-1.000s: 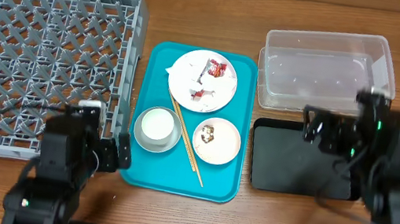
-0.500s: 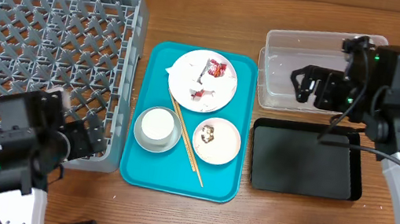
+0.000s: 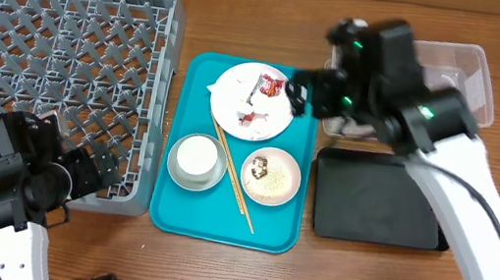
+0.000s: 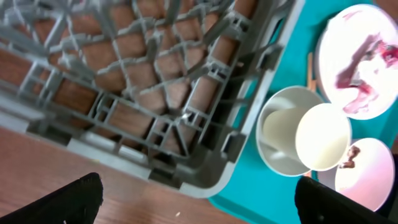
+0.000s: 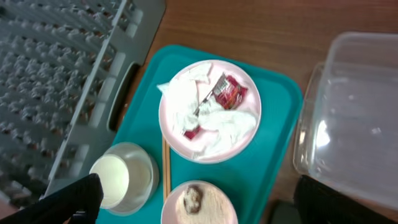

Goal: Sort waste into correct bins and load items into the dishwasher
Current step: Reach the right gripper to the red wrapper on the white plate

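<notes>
On the teal tray (image 3: 218, 220) the white plate (image 3: 240, 109) holds the red wrapper (image 3: 271, 86) and tissue scraps (image 5: 208, 121). A greyish bowl (image 3: 209, 182) holds the white cup (image 3: 195, 157). The smaller dish (image 3: 273, 185) carries a brown lump (image 3: 261, 170) and rice. Chopsticks (image 3: 234, 182) lie between them. My right gripper (image 3: 298, 96) is open and empty above the right edge of the plate. My left gripper (image 3: 97, 169) is open and empty over the near right corner of the grey dish rack (image 3: 52, 71). The clear tub (image 3: 459, 67) is partly hidden by my right arm. The black tray (image 3: 379, 204) lies in front of it.
In the left wrist view the rack's corner (image 4: 205, 180) sits close to the teal tray (image 4: 267, 193), with the bowl (image 4: 273, 152) and cup (image 4: 323, 137) just beyond. A rice grain (image 4: 178, 214) lies on the wooden table.
My right arm has swung left from over the clear tub to above the plate on the teal tray. My left arm has drawn back towards the front left.
</notes>
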Tool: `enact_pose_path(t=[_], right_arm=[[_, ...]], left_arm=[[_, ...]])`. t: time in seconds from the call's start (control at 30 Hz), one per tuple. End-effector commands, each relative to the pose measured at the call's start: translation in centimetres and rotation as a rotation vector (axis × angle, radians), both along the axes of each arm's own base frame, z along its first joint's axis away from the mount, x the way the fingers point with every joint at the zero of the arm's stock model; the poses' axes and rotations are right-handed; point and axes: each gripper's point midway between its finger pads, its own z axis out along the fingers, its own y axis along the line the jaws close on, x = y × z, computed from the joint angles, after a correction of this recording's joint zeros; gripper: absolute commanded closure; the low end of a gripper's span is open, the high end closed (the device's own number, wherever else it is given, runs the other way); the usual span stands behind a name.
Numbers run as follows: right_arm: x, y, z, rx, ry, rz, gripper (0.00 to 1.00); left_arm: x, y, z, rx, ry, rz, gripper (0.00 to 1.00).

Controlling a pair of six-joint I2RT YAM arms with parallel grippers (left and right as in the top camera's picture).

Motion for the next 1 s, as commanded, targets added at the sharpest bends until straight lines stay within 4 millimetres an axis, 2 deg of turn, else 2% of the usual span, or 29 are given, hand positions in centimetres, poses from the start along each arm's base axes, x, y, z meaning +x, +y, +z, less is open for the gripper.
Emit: enact_pose_path(t=[0.0, 0.07, 0.1, 0.3, 0.53, 0.7, 0.8, 0.97], right_arm=[[3.2, 0.8, -1.3, -0.011, 0.027, -0.095, 0.0], [4.4, 1.5, -2.9, -0.014, 0.051, -0.102, 0.0], [5.0, 2.3, -4.6, -0.019, 0.071, -0.093, 0.0], [6.1, 4.6, -10.0, -0.046, 0.148, -0.116, 0.01], [6.5, 7.2, -15.0, -0.078, 0.19, -0.141, 0.0], [6.7, 7.3, -17.7, -0.136, 0.19, -0.265, 0.01], [6.9, 8.0, -19.1, -0.138, 0.194, -0.267, 0.04], [6.3, 8.2, -22.9, -0.167, 0.257, -0.294, 0.1]], left_arm=[[1.6, -1.3, 2.5, 0.03, -0.086, -0.134, 0.0], [2.4, -1.8, 3.2, 0.06, -0.087, -0.214, 0.0], [3.2, -2.3, 3.7, 0.062, -0.08, -0.26, 0.0], [5.1, -3.7, 4.0, 0.048, -0.017, -0.376, 0.0], [5.3, -4.1, 3.3, 0.029, 0.016, -0.394, 0.0], [5.3, -4.1, 3.2, 0.029, 0.017, -0.394, 0.0], [5.3, -4.1, 3.2, 0.028, 0.018, -0.394, 0.0], [5.3, -4.1, 3.2, 0.028, 0.018, -0.394, 0.0]])
